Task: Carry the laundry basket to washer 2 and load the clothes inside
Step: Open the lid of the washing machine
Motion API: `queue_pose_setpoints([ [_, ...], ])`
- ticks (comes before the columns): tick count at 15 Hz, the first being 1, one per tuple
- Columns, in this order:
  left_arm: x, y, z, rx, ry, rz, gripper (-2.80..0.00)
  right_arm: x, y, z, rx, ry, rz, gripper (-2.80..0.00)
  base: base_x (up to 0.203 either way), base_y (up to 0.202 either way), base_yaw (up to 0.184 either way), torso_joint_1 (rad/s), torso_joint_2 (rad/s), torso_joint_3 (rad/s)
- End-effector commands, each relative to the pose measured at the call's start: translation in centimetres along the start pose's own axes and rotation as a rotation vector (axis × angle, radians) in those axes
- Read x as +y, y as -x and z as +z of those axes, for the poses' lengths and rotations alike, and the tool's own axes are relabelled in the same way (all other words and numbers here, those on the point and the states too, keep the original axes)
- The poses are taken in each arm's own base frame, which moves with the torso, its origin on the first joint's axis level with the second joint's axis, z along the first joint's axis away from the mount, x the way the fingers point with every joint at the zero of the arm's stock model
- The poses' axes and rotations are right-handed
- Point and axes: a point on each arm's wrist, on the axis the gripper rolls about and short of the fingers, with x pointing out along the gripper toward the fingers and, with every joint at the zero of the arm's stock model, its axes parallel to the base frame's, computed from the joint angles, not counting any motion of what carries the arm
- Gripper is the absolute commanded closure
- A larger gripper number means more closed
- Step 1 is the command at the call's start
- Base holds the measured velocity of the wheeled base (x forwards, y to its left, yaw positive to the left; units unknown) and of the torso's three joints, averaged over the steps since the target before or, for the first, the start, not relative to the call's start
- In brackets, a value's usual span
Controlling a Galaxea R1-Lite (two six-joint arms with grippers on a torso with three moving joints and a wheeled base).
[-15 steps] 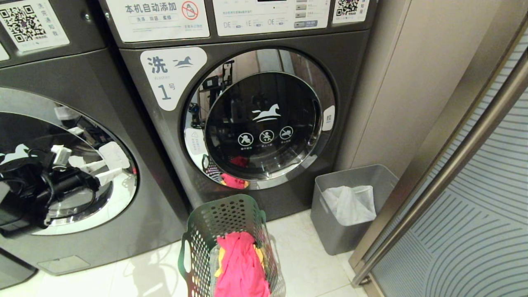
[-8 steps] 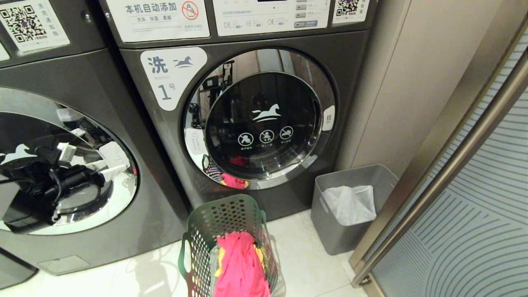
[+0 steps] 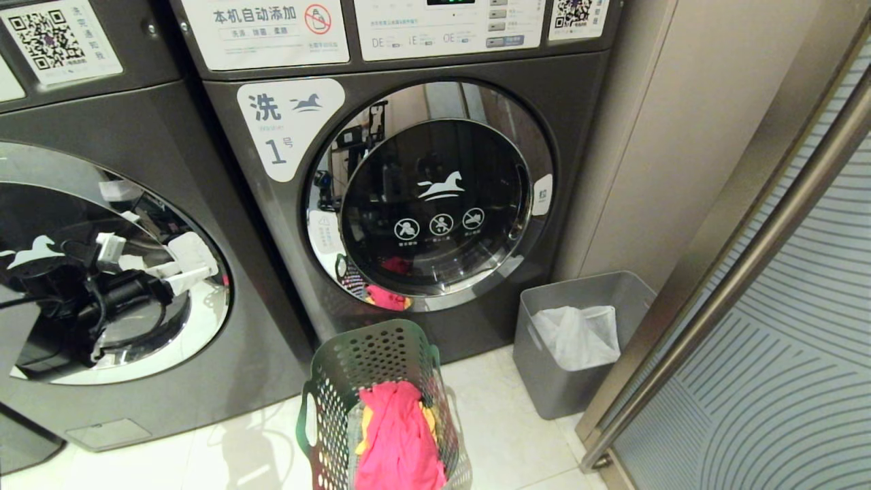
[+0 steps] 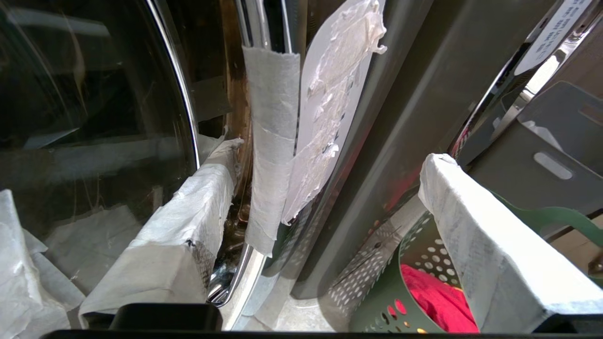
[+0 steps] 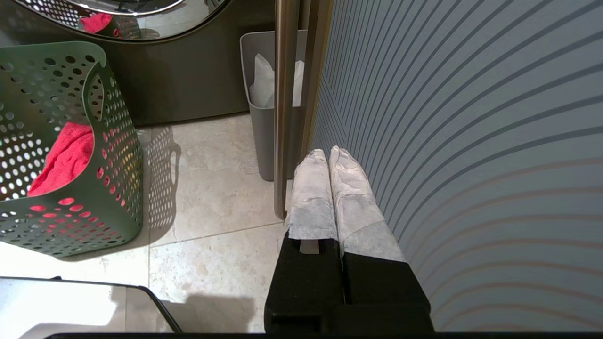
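head view:
washer 1 (image 3: 422, 190): centre, door closed, label reads 1
left washer (image 3: 102, 272): far left, door closed, number label not in view, so cannot tell if it's washer 2
left gripper (image 3: 146, 269): in front of left washer's door glass, taped fingers toward the door's right edge
basket (image 3: 371, 381): on floor, near, in front of washer 1
clothes (image 3: 398, 435): pink-red garment on top in basket, bit of yellow beside it
grey bin (image 3: 578, 306): right of washer 1, white sheet inside

left wrist view:
left gripper (image 4: 330, 155): jaws spread wide, nothing held; one finger close against the door glass, taped door rim (image 4: 271, 141) between the fingers
basket (image 4: 414, 249): behind the other finger, red cloth inside

right wrist view:
right gripper (image 5: 330, 155): fingers pressed together, empty, beside striped panel (image 5: 471, 117), well apart from basket (image 5: 70, 141)
grey bin (image 5: 264, 94): far, by the metal bar
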Motion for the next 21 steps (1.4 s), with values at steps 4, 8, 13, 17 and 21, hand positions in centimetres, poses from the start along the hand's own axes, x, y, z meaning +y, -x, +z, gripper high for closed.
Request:
queue_pose_setpoints([
  [4,-0.10,-0.05,-0.90,0.014,0.007,-0.088,-2.80,0.00,0.00,-0.02,0.001,0.001,0.001,0.00,0.000,0.000,0.000,0.000,0.00,0.000],
  [8,0.09,0.30,-1.11,0.019,0.006,-0.141,-2.80,0.00,0.00,-0.02,0.001,0.001,0.001,0.00,0.000,0.000,0.000,0.000,0.00,0.000],
  [13,0.05,0.58,-0.80,0.009,-0.036,-0.218,-2.80,0.00,0.00,-0.02,0.001,0.001,0.001,0.00,0.000,0.000,0.000,0.000,0.00,0.000],
  [17,-0.13,0.45,-0.84,0.012,-0.043,-0.260,-2.80,0.00,0.00,-0.02,0.001,0.001,0.001,0.00,0.000,0.000,0.000,0.000,0.00,0.000],
  [21,-0.80,-0.34,-0.93,0.018,-0.046,-0.328,-2.80,0.01,0.00,-0.02,0.001,0.001,-0.001,0.00,0.000,0.000,0.000,0.000,0.00,0.000],
])
